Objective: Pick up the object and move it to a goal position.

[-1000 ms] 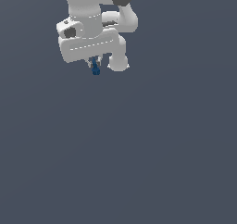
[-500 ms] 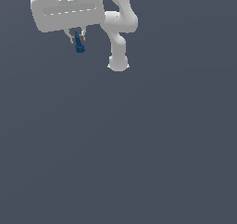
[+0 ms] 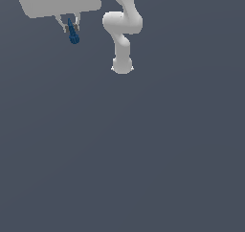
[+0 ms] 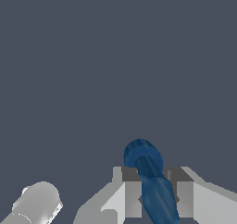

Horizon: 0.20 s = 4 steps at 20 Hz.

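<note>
One small dark blue object [image 3: 73, 34] sits in the upper left of the exterior view, clamped between the two fingers of the white gripper [image 3: 72, 28], its rounded end poking out below the fingertips. From the wrist camera the object [image 4: 150, 181] fills the gap between the closed pads [image 4: 133, 197]. Right of it in the exterior view stands the arm's base [image 3: 122, 65] on the plain grey floor [image 3: 143, 154].
</note>
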Tool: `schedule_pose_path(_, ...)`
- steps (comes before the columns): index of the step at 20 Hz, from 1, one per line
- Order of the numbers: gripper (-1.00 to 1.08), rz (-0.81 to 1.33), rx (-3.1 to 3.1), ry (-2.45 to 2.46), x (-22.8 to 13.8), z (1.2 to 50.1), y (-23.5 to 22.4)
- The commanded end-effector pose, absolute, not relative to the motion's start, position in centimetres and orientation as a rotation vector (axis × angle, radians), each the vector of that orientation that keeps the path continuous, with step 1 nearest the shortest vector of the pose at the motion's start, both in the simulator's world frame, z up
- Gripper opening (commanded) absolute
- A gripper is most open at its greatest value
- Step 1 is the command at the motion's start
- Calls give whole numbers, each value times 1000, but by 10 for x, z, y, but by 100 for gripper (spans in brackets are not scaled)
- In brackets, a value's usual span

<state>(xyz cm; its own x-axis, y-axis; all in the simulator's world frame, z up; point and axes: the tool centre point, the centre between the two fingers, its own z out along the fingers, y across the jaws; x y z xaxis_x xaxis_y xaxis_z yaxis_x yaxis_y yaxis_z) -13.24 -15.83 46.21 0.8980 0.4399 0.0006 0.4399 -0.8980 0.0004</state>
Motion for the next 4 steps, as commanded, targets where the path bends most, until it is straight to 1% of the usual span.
schedule_pose_path(1,-100,0,3060,710,-132,463,-159)
schedule_pose_path(4,-100,0,3060,710,-132,462,-158)
